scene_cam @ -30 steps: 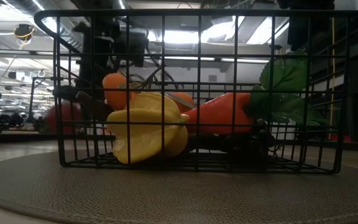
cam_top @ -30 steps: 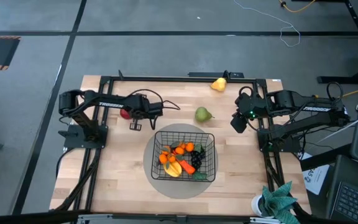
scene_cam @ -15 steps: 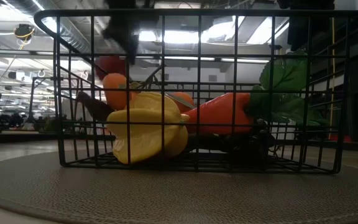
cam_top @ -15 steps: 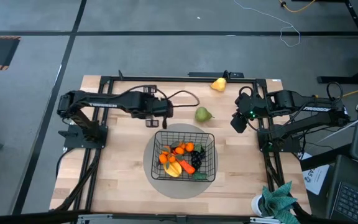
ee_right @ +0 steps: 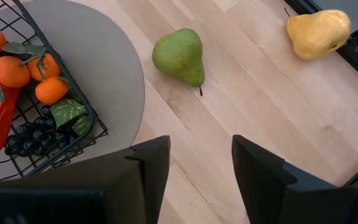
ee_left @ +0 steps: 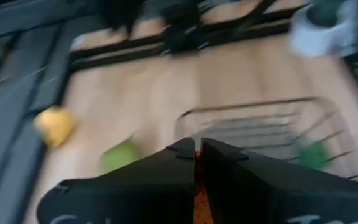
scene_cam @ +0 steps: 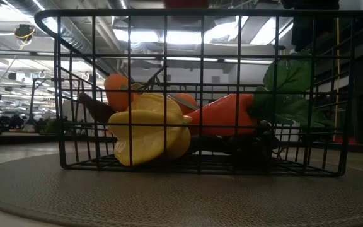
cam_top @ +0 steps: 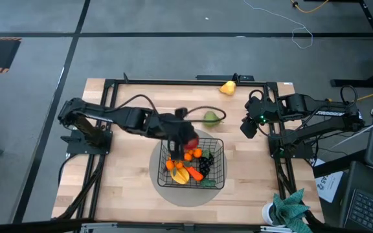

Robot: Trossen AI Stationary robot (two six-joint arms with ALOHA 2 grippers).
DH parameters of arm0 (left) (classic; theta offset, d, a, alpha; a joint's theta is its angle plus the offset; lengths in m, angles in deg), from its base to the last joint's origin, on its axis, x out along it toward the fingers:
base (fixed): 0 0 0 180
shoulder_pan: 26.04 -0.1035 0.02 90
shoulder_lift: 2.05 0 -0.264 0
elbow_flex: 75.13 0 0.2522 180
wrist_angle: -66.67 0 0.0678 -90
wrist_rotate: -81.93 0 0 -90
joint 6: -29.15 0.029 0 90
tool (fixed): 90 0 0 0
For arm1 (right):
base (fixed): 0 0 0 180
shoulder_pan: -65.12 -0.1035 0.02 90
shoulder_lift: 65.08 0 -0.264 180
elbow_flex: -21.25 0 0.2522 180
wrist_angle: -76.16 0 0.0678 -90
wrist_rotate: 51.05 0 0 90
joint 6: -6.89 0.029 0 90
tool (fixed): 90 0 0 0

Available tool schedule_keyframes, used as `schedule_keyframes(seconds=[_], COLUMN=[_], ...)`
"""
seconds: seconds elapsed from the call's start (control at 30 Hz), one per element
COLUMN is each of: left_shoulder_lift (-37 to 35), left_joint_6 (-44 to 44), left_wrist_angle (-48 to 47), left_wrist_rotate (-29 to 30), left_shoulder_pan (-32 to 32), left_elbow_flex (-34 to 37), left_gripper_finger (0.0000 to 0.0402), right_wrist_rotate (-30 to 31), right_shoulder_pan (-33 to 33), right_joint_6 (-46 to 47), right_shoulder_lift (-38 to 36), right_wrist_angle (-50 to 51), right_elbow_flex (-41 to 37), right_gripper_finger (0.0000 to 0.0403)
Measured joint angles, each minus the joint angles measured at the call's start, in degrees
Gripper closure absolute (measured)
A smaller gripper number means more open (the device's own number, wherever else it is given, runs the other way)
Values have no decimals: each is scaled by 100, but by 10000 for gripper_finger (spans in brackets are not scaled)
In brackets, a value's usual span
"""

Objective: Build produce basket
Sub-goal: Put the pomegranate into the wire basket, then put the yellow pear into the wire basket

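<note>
The black wire basket (cam_top: 220,162) stands on a round grey mat (cam_top: 173,195) and holds oranges, a carrot (scene_cam: 222,116), yellow pieces (scene_cam: 147,132) and dark grapes (ee_right: 30,134). My left gripper (cam_top: 181,136) hangs above the middle of the basket's far side, shut on a red apple (cam_top: 190,140). A green pear (ee_right: 179,55) lies on its side on the table just beyond the mat. A yellow pear (ee_right: 317,31) lies near the far edge. My right gripper (ee_right: 201,168) waits open at the right, above bare wood, touching nothing. My left gripper has the red apple between its two fingers, which stand almost together with only a red sliver (ee_left: 197,198) showing in the gap. The fingers hide which part of the apple they are on. They slant down from the table's left. The apple is lifted clear, above the basket.
Black frame rails (cam_top: 173,80) run along the far edge and both sides of the table. The left arm's cable (cam_top: 203,111) loops over the green pear. A white cup with green leaves (cam_top: 283,210) stands at the near right corner. Bare wood lies left of the mat.
My left gripper has risen from the table's left side and swung toward the right and near edges, to above the basket. It has tipped from pointing down to slanting. It stayed shut, and the red apple has gone with it, lifted clear of the table.
</note>
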Motion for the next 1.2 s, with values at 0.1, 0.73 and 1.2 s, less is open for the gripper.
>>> schedule_keyframes(seconds=[0.1, 0.73, 1.2], left_shoulder_lift=[54, 1054, 1181], left_joint_6=[8, 876, 669], left_wrist_angle=[517, 1337, 1326], left_wrist_rotate=[-599, -2003, -1768], left_shoulder_pan=[71, 2, -161], left_elbow_flex=[93, 146, 146], left_gripper_finger=[401, 387, 289], right_wrist_rotate=[1, 0, 0], right_shoulder_pan=[0, 0, 0], right_joint_6=[2, 28, 177], right_shoulder_lift=[0, 0, 1], right_wrist_angle=[0, 0, -3], right_elbow_flex=[0, 2, 2], right_gripper_finger=[242, 242, 242])
